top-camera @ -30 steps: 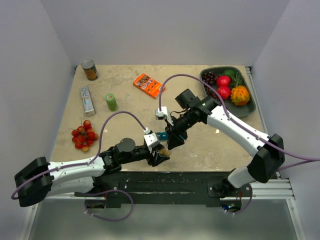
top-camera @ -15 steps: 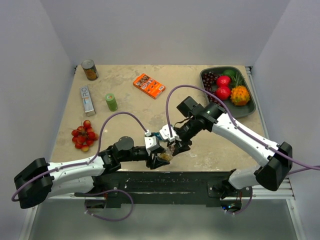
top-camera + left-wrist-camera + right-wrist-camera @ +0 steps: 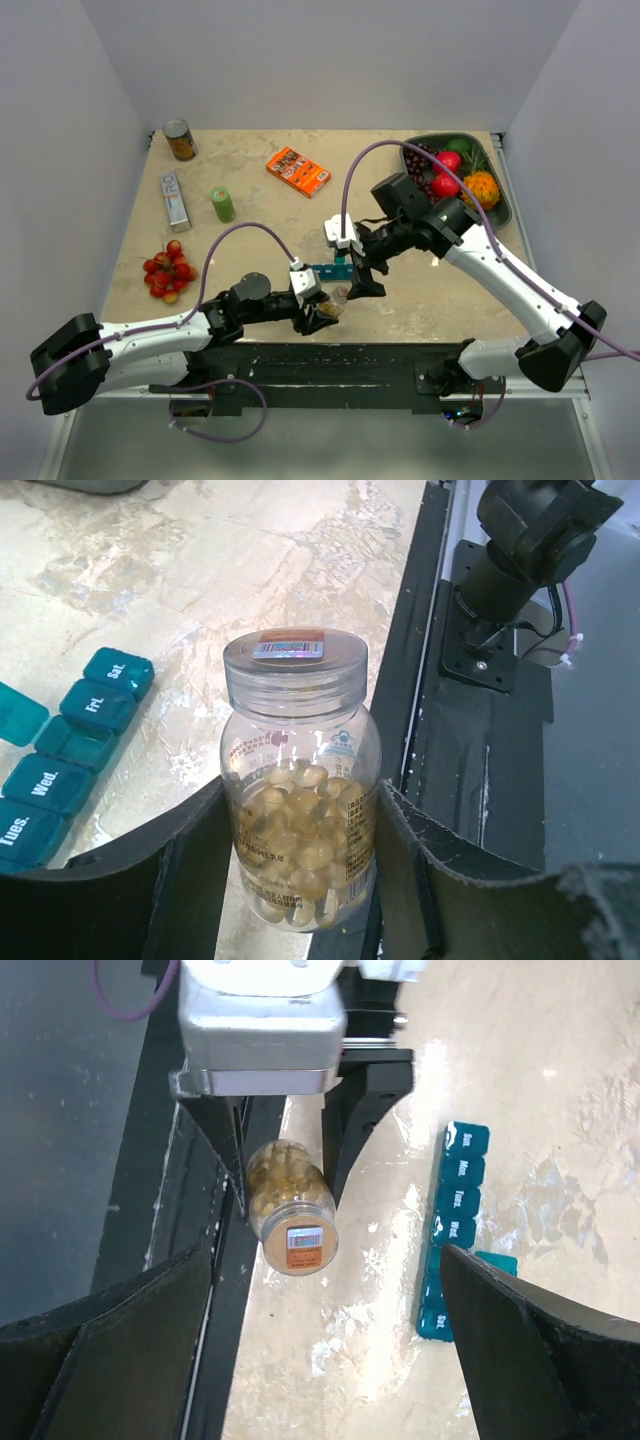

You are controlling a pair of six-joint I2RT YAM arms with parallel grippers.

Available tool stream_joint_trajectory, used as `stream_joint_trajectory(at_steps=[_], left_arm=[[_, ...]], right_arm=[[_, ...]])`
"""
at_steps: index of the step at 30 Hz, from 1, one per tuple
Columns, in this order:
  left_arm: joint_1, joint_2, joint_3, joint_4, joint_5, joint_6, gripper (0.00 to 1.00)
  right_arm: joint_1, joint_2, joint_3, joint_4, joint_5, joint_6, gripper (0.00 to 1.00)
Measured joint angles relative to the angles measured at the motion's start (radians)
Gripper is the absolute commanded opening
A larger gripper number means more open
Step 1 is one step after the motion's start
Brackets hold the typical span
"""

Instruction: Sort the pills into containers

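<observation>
A clear bottle [image 3: 300, 810] full of golden pills [image 3: 295, 830] stands between the fingers of my left gripper [image 3: 300, 880], which is shut on it; its lid [image 3: 295, 665] is on. From above, the left gripper [image 3: 325, 308] holds the bottle [image 3: 337, 299] near the table's front edge. The teal containers [image 3: 329, 270], a row of day-marked compartments, lie just beyond it, one compartment [image 3: 75, 742] open. My right gripper [image 3: 366, 276] hangs open, wide, just right of the bottle. In its own view the lid [image 3: 303, 1246] faces it and the containers [image 3: 455, 1215] lie to the right.
A green cylinder [image 3: 222, 204], a can [image 3: 180, 140], a silver bar [image 3: 175, 198], an orange box [image 3: 298, 170] and cherry tomatoes [image 3: 168, 270] sit at the back and left. A fruit tray [image 3: 500, 215] is at the back right. The black base rail [image 3: 480, 780] borders the bottle.
My right gripper was at the bottle's lid half a second ago; it has opened wide and drawn back up and right. The left gripper still holds the bottle in place.
</observation>
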Motion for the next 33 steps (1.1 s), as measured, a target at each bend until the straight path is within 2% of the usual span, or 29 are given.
stream_joint_trajectory(at_steps=[10,33], left_arm=[[0.0,-0.011,-0.001,0.007,-0.046,-0.009,0.0],[0.0,-0.028,-0.033,0.029,-0.096,-0.043,0.0]], right_arm=[[-0.074,-0.002,-0.014,0.043,-0.046,0.175,0.99],[-0.117,0.026,-0.065,0.049,-0.076,0.193,0.98]])
